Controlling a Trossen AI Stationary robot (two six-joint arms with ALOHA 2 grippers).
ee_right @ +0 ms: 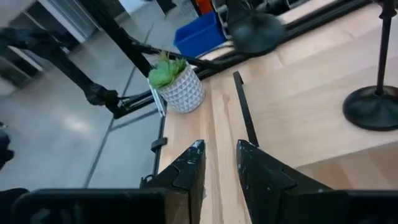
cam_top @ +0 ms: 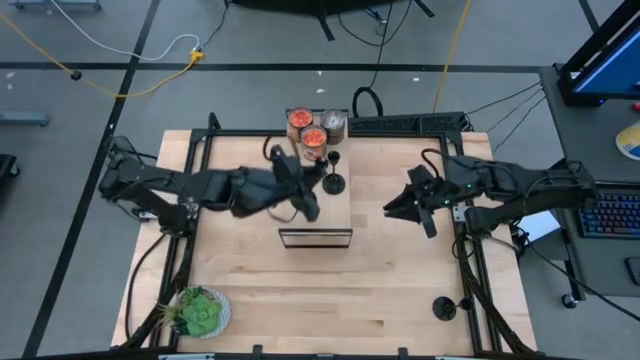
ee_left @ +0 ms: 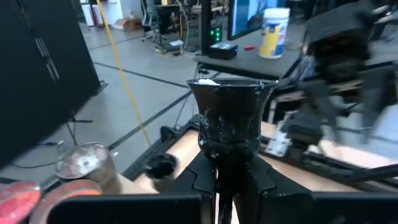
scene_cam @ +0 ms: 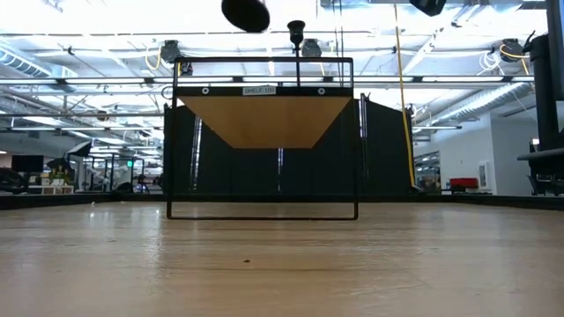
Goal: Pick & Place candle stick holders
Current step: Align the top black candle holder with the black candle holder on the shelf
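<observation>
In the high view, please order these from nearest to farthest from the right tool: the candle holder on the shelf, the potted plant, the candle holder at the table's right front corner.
From the right tool:
1. Candle holder on the shelf, toward the table's middle.
2. Candle holder at the right front corner.
3. Potted plant, left front corner.

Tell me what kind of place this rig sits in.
Probably a robotics lab or workshop in an industrial hall: a bare concrete floor strewn with cables, exposed ceiling beams and strip lights, and a desk with a keyboard beside the wooden table.
</observation>
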